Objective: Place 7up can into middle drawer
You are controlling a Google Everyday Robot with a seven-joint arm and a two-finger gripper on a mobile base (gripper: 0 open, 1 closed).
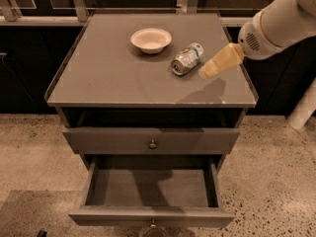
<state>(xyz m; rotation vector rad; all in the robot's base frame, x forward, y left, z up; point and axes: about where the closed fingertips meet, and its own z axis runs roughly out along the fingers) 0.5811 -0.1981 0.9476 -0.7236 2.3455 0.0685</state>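
Observation:
The 7up can [187, 59], silver with a green-and-white label, lies on its side on the grey cabinet top [108, 78], right of centre. My gripper [208, 71], cream-coloured, hangs just right of the can at the end of the white arm [276, 23] that comes in from the upper right; it is close to the can but apart from it. The middle drawer [150, 189] is pulled open below and shows an empty grey inside.
A pale round bowl [151, 39] stands on the cabinet top behind and left of the can. The shut upper drawer front [151, 140] with its small knob is above the open drawer. Speckled floor lies around the cabinet. A white post [303, 107] stands at the right.

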